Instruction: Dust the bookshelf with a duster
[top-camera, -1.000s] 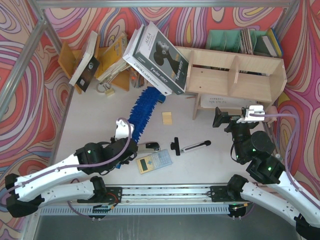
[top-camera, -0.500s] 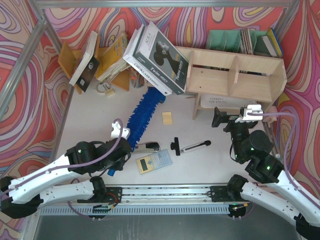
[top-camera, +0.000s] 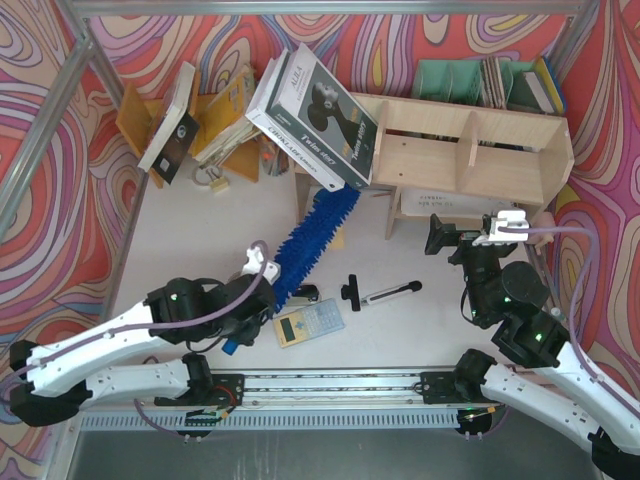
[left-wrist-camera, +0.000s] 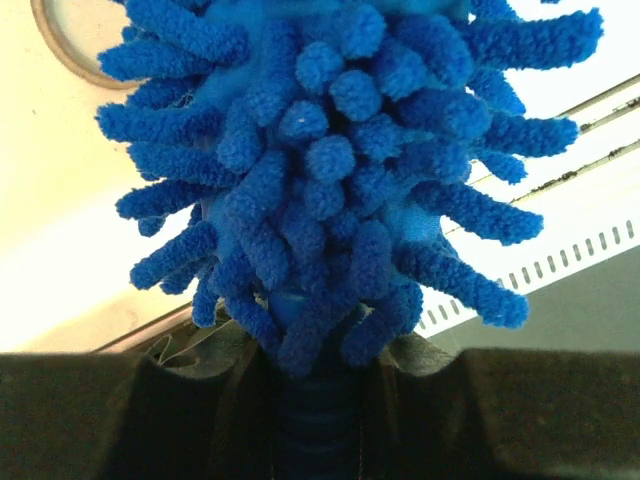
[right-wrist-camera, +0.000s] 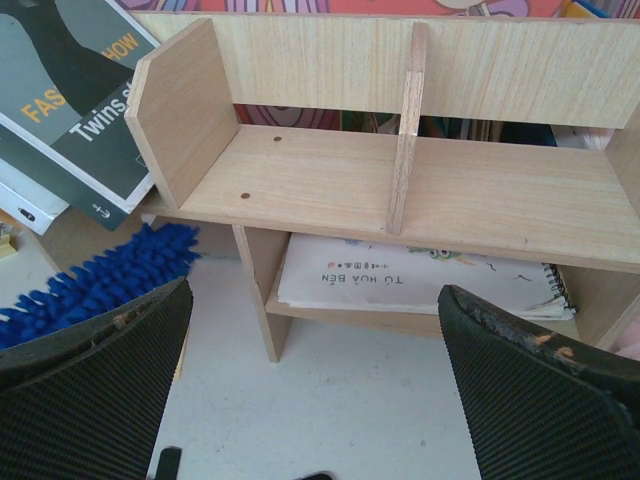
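Change of heading is the news here: the duster (top-camera: 315, 240) lay pointing up the desk (top-camera: 190, 230) a second ago, and its fluffy head has since swung to the right. Its tip is now under the overhanging stack of large dark books (top-camera: 315, 115), just beside the left end of the bookshelf (top-camera: 470, 150). The left arm has drawn back and turned to bring this about. The left gripper (left-wrist-camera: 320, 430) is clamped tight on the ribbed blue handle just below the head, and the butt of the handle pokes out behind the wrist, beside the calculator (top-camera: 308, 322).

By my reckoning the tool is picked up and aimed, but no shelf board has been wiped. The head looks close to the shelf's left side panel, though I cannot tell whether it touches. The leaning books crowd that corner and could be knocked.

The right gripper (right-wrist-camera: 312, 330) has not moved. It hangs in front of the bookshelf with its jaws spread wide, holding nothing.

The duster is bright blue, a long brush of stubby microfibre fingers that stick out all round a soft core, dense and clean-looking. The bookshelf is pale plywood. Its upper tier is bare, split by one upright divider, and a spiral-bound booklet (right-wrist-camera: 420, 275) lies flat on the lower tier.
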